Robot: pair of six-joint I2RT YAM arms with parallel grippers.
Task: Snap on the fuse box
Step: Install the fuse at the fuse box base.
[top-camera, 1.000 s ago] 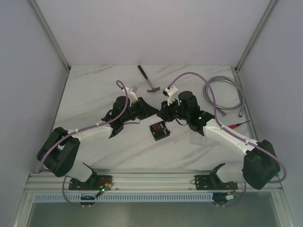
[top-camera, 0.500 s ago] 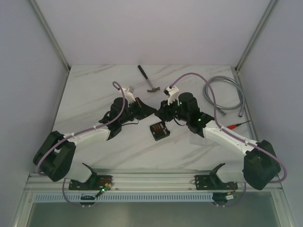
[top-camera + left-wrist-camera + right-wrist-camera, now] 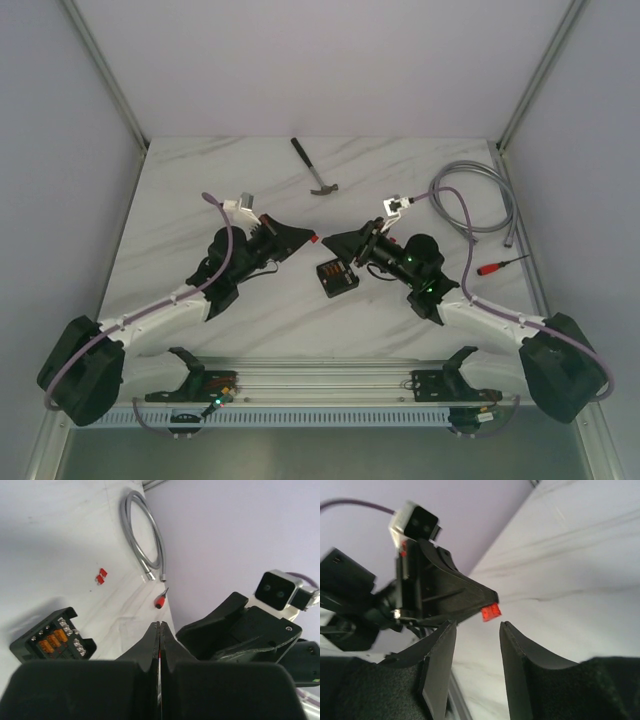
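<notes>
On white marbled table (image 3: 200,190), lilac walls (image 3: 330,60) around: fuse box (image 3: 335,277).

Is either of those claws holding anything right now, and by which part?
The left gripper pinches a small red fuse by one end; the rest sticks out past its fingertips. The right gripper is open and holds nothing.

Open table (image 3: 200,200) around fuse box (image 3: 336,277); hammer (image 3: 312,168), hose (image 3: 470,164), screwdriver (image 3: 492,267) well apart
</notes>
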